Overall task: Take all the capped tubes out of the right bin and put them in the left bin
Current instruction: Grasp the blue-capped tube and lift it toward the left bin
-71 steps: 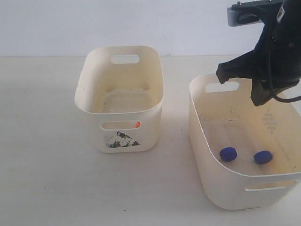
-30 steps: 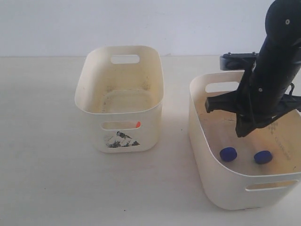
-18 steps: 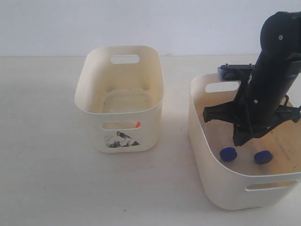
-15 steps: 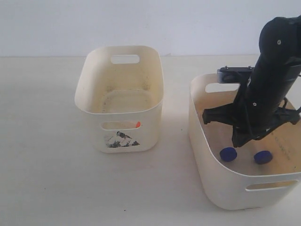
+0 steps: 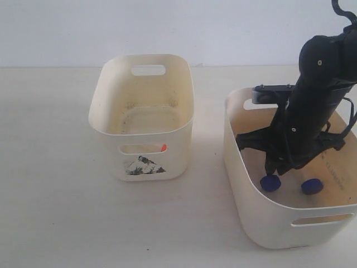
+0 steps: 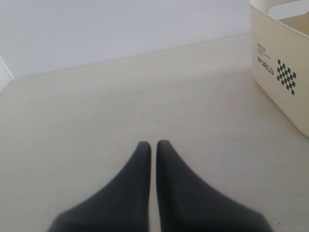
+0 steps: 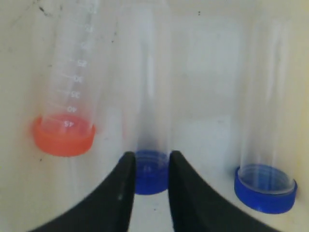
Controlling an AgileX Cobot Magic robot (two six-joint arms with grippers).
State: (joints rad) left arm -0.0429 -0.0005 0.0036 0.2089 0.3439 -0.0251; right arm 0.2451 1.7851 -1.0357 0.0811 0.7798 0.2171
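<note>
- We are at the grasp step. The right gripper point(image 5: 271, 171) is down inside the right bin point(image 5: 245, 196), with its arm leaning in over the far rim.
- In the right wrist view its fingers point(image 7: 123, 193) flank the cap of the middle blue-capped tube point(image 7: 151, 173). The gap between them is narrower than the cap. We cannot tell whether they are pinching it or only standing alongside.
- Three capped tubes lie side by side on this bin's floor: the one between the fingers, the other blue-capped tube point(image 7: 265, 187), and an orange-capped tube point(image 7: 63, 136) on the far side of it.
- An orange cap point(image 5: 163, 148) shows through the front handle slot of the left bin point(image 5: 179, 159), so we judge one tube is already across.
- The left gripper point(image 6: 150, 144) hangs over the bare table point(image 5: 56, 195), its fingers pressed nearly together and holding nothing.
- Next we need a firm squeeze at the cap, then a straight lift that clears the neighbours and the bin wall, then a carry across to the left bin.
</note>
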